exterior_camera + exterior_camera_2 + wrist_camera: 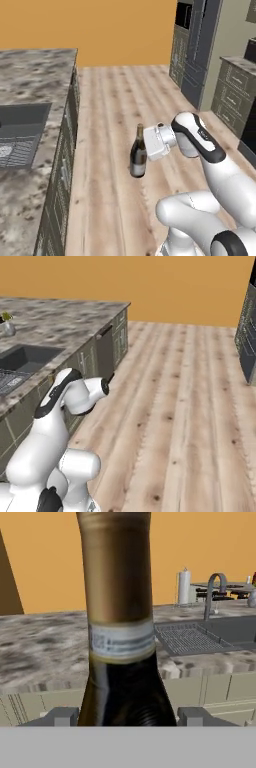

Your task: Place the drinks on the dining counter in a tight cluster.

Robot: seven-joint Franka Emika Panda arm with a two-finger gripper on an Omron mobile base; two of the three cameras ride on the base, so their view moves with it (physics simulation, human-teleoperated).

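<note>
the gripper [141, 150] holds the wine bottle [138, 154] upright above the wooden floor [115, 125], clear of the floor and well apart from any counter top. in the hand view the two fingers [59, 717] stand on either side of the bottle's [120, 637] dark shoulder, closed against it; the bronze foil neck and a pale band label rise above them. in the left base view the bottle hangs well away from the side panel of the marbled counter [35, 75], off its right edge, with the arm reaching toward it from the lower right. a sink [22, 122] is set into that counter top, with a drying rack [15, 152] near its front edge. in the hand view a curved tap [214, 594] and a white paper roll [184, 587] stand beyond the sink. the orange wall [175, 286] closes the far end of the room, and dark cabinets [192, 50] line the right side.
</note>
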